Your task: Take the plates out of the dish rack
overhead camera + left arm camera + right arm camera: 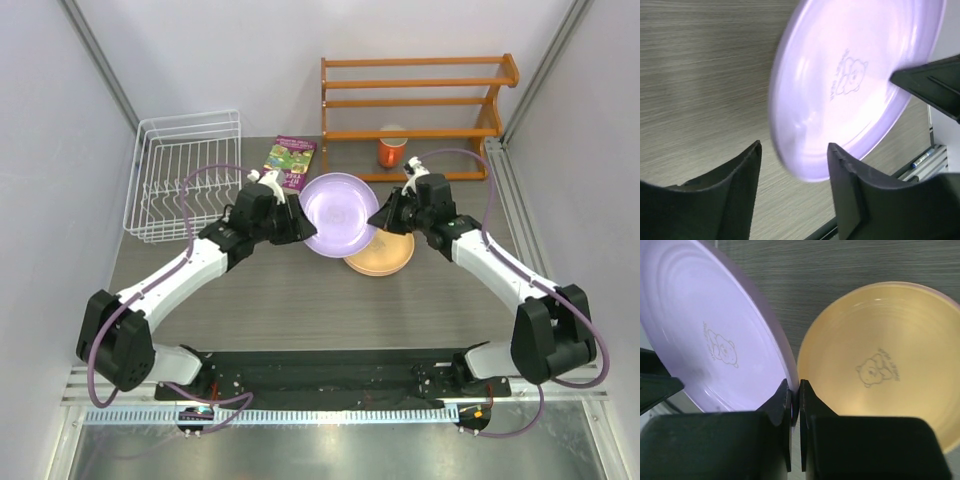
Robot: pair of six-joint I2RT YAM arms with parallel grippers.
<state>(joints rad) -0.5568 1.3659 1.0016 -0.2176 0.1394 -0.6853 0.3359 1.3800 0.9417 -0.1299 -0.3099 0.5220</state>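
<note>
Top external view: the lavender plate [340,213] is held in the air above the middle of the desk [300,300] between the two arms, its near-right edge overlapping the yellow-orange plate [385,255], which lies flat on the desk; the right tool [383,218] meets the lavender plate at its right rim and the left tool [300,225] is at its left rim; the dish rack [185,175] stands at the far left corner, well apart from both plates; an orange wooden shelf [415,100] stands at the far right with an orange mug [392,150] on its lowest level, and a booklet [290,162] lies between rack and shelf. In the right wrist view the right tool [794,387] is pinched tight on the rim of the lavender plate [705,330], which is tilted and shows a small bear print; the yellow-orange plate [880,365] lies just beside the fingers, with the same print. In the left wrist view the left tool [792,150] is spread wide and grips nothing; the blurred near rim of the lavender plate [840,75] hangs between its fingers without touching either; a dark finger of the other arm shows at the plate's far edge.
</note>
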